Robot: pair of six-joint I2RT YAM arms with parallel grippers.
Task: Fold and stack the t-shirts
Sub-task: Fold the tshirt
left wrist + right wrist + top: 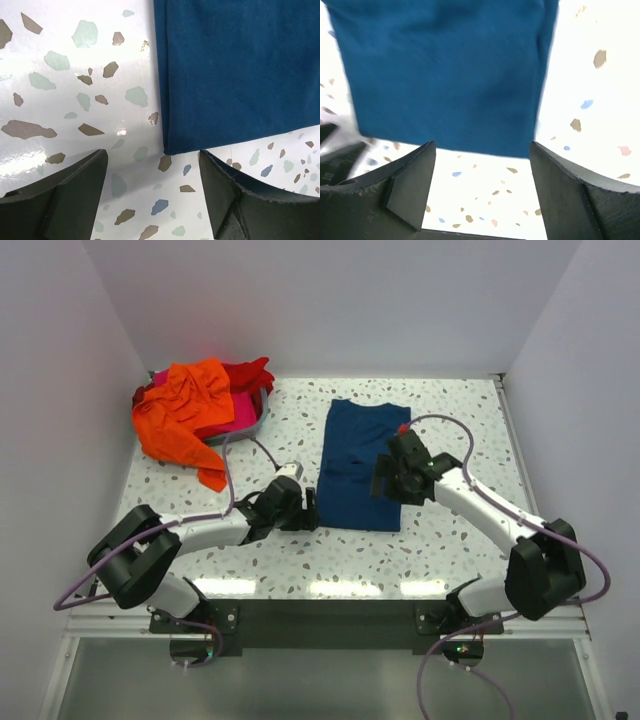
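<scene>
Cloth of navy t-shirt (358, 462) looks soft, limp, light; pinch near-edge corners, lifting off table (455, 415). Left pincer (152, 165) and right pincer (482, 165) both spread, empty.

Speckled white table (450, 410), plain pale walls (340, 300)

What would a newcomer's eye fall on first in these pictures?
The navy t-shirt lies as a flat rectangle in the middle of the table. A crumpled orange t-shirt spills from a tub at the far left. The left claw and right claw are open at its near corners.
</scene>
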